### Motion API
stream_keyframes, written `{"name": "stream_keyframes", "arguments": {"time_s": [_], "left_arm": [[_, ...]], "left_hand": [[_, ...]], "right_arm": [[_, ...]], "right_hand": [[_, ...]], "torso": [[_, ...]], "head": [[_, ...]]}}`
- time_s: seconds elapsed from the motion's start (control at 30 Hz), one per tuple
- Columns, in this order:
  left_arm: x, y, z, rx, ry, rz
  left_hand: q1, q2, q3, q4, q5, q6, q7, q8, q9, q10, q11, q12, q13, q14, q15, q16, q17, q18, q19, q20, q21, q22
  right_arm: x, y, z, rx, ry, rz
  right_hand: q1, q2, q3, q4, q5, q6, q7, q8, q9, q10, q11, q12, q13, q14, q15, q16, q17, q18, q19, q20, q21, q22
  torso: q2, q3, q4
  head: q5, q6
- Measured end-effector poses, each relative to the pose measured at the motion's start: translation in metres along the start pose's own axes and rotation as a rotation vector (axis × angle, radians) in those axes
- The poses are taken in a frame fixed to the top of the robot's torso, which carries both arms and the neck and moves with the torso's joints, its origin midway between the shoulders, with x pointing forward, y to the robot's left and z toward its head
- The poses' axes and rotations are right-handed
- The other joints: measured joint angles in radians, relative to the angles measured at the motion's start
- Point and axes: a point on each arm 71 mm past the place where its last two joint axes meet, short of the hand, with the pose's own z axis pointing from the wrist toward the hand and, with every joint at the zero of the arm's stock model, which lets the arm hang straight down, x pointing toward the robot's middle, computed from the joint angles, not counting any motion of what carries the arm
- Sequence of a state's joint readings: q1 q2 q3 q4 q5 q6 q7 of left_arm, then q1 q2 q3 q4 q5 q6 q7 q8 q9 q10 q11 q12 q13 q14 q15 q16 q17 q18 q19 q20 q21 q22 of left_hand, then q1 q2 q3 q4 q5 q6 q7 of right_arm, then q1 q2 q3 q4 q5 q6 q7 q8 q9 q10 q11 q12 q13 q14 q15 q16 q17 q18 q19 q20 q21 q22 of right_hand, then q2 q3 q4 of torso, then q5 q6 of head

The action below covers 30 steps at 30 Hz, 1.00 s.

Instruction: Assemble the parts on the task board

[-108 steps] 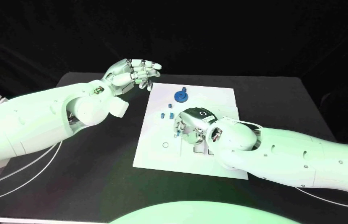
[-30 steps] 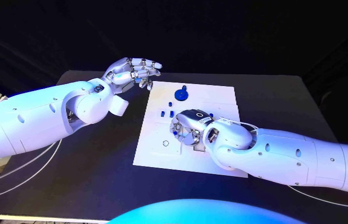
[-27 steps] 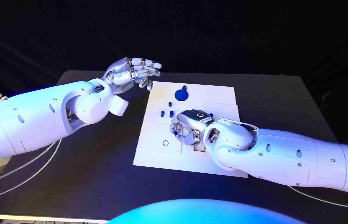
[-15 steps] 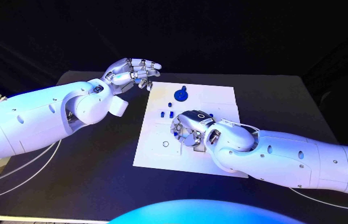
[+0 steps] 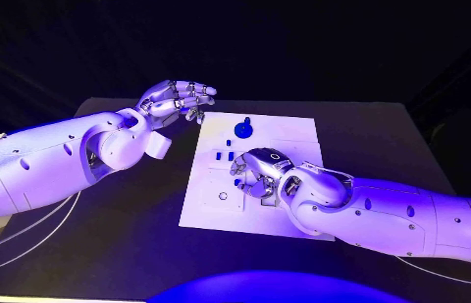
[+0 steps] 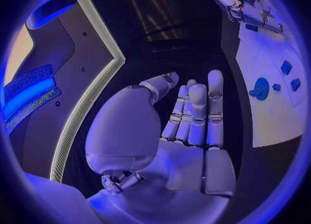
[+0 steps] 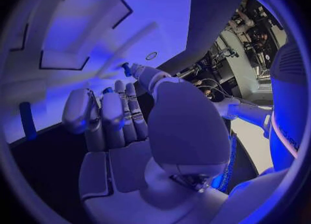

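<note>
The white task board [image 5: 257, 208] lies in the middle of the black table. A round blue part [image 5: 246, 122] stands near its far edge, with small blue parts [image 5: 224, 156] closer in. My right hand [image 5: 257, 173] is over the board's middle, fingertips raised above it. A small blue part [image 5: 239, 180] shows at those fingertips, and whether it is held is hidden. In the right wrist view a blue peg [image 7: 125, 68] stands at the thumb tip of my right hand [image 7: 129, 125]. My left hand [image 5: 177, 99] hovers off the board's far left corner, fingers apart, holding nothing.
Black table [image 5: 118, 235] lies on both sides of the board. My left forearm [image 5: 69, 160] crosses the left side of the table and my right forearm [image 5: 382, 214] covers the board's near right corner. The left wrist view shows the board [image 6: 272, 115] with the round part [image 6: 261, 88].
</note>
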State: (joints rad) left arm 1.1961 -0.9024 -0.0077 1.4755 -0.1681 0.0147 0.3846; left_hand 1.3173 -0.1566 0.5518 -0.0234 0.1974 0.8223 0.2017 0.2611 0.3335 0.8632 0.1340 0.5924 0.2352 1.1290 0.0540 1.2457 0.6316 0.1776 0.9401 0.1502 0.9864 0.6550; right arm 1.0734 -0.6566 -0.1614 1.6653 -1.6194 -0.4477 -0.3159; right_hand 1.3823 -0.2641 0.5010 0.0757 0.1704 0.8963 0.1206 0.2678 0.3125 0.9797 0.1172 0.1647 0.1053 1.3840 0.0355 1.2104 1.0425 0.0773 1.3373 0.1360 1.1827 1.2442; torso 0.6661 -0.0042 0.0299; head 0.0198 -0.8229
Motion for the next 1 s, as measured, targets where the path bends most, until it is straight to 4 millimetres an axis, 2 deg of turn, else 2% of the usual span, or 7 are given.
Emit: {"name": "stream_keyframes", "arguments": {"time_s": [0.17, 0.23, 0.37, 0.47, 0.63, 0.87, 1.0], "left_arm": [[-0.001, 0.0, 0.0, -0.001, -0.003, 0.001], [-0.002, 0.0, 0.0, -0.001, -0.004, 0.002], [-0.003, 0.0, -0.001, -0.002, -0.007, 0.003], [-0.004, 0.0, -0.002, -0.002, -0.009, 0.004], [-0.004, 0.0, -0.002, -0.002, -0.009, 0.004], [-0.003, 0.001, -0.002, -0.002, -0.006, 0.002], [-0.002, 0.001, -0.002, -0.003, -0.005, 0.001]], "left_hand": [[0.0, 0.0, 0.0, 0.0, 0.0, 0.0, 0.0, 0.0, 0.0, 0.0, 0.0, 0.0, 0.0, 0.0, 0.0, 0.0, 0.0, 0.0, 0.0, 0.0, 0.0, 0.0], [0.0, 0.0, 0.0, 0.0, 0.0, 0.0, 0.0, 0.0, 0.0, 0.0, 0.0, 0.0, 0.0, 0.0, 0.0, 0.0, 0.0, 0.0, 0.0, 0.0, 0.0, 0.0], [0.0, 0.0, 0.0, 0.0, 0.0, -0.004, 0.004, 0.0, 0.0, -0.004, 0.004, 0.0, 0.0, 0.0, 0.0, 0.0, 0.0, 0.0, 0.0, 0.0, 0.0, 0.0], [0.0, 0.0, 0.0, 0.0, 0.0, -0.004, 0.004, 0.0, 0.0, -0.004, 0.004, 0.0, 0.0, 0.0, 0.0, 0.0, 0.0, 0.0, 0.0, 0.0, 0.0, 0.0], [0.0, 0.0, 0.0, 0.0, 0.0, -0.004, 0.004, 0.0, 0.0, -0.004, 0.004, 0.0, 0.0, 0.0, 0.0, 0.0, 0.0, 0.0, 0.0, 0.0, 0.0, 0.0], [0.0, 0.0, -0.003, 0.003, 0.0, -0.004, 0.004, 0.0, 0.0, -0.007, 0.0, 0.0, 0.0, 0.0, 0.0, 0.0, 0.0, 0.0, 0.0, 0.0, 0.0, 0.0], [0.0, 0.0, -0.003, 0.003, 0.0, -0.004, 0.004, 0.0, 0.0, -0.007, 0.0, 0.0, 0.0, 0.0, 0.0, 0.0, 0.0, 0.0, 0.0, 0.0, 0.0, 0.0]], "right_arm": [[-0.007, -0.006, -0.01, 0.008, -0.019, 0.009], [-0.015, -0.01, -0.017, 0.015, -0.029, 0.012], [-0.033, -0.022, -0.029, 0.036, -0.051, 0.012], [-0.05, -0.029, -0.037, 0.05, -0.065, 0.008], [-0.072, -0.045, -0.042, 0.084, -0.078, -0.013], [-0.082, -0.071, -0.039, 0.149, -0.058, -0.051], [-0.081, -0.077, -0.035, 0.165, -0.034, -0.067]], "right_hand": [[0.004, -0.003, -0.029, 0.012, 0.0, -0.003, -0.003, -0.005, -0.001, -0.01, -0.003, 0.033, 0.009, 0.0, 0.0, 0.015, 0.005, 0.0, 0.003, -0.003, 0.012, 0.015], [0.01, 0.004, -0.038, 0.02, 0.0, -0.003, -0.003, -0.009, -0.001, -0.01, -0.003, 0.046, 0.012, 0.0, 0.0, 0.026, 0.009, 0.0, 0.016, -0.003, 0.025, 0.025], [0.016, 0.009, -0.047, 0.029, 0.0, 0.014, 0.007, -0.013, -0.001, -0.009, -0.003, 0.09, 0.022, 0.034, -0.01, 0.072, 0.05, 0.0, 0.063, -0.007, 0.091, 0.062], [0.026, 0.008, -0.037, 0.039, 0.0, 0.015, 0.008, -0.018, -0.003, 0.004, -0.016, 0.113, 0.026, 0.061, -0.018, 0.104, 0.087, 0.0, 0.095, -0.015, 0.14, 0.064], [0.031, 0.003, -0.043, 0.045, -0.001, 0.018, 0.005, -0.026, -0.005, 0.004, -0.017, 0.113, 0.024, 0.07, -0.02, 0.115, 0.1, 0.0, 0.106, -0.016, 0.159, 0.064], [0.04, -0.005, -0.102, 0.072, -0.034, 0.012, -0.001, -0.046, -0.009, -0.047, -0.01, 0.113, 0.01, 0.066, -0.016, 0.099, 0.059, 0.0, 0.093, -0.011, 0.118, 0.064], [0.06, 0.008, -0.146, 0.086, -0.041, 0.009, -0.004, -0.053, -0.009, -0.061, -0.007, 0.113, 0.005, 0.065, -0.014, 0.098, 0.046, 0.0, 0.088, -0.009, 0.104, 0.064]], "torso": [[-0.001, 0.0001, -0.0001], [-0.002, 0.0, -0.0006], [-0.002, -0.0005, -0.0017], [-0.002, -0.0006, -0.0021], [-0.002, -0.0005, -0.0024], [-0.001, -0.0005, -0.0002], [0.001, 0.0003, 0.0016]], "head": [[0.002, 0.003], [0.001, 0.004], [-0.001, 0.009], [-0.005, 0.012], [-0.011, 0.017], [-0.019, 0.026], [-0.02, 0.027]]}}
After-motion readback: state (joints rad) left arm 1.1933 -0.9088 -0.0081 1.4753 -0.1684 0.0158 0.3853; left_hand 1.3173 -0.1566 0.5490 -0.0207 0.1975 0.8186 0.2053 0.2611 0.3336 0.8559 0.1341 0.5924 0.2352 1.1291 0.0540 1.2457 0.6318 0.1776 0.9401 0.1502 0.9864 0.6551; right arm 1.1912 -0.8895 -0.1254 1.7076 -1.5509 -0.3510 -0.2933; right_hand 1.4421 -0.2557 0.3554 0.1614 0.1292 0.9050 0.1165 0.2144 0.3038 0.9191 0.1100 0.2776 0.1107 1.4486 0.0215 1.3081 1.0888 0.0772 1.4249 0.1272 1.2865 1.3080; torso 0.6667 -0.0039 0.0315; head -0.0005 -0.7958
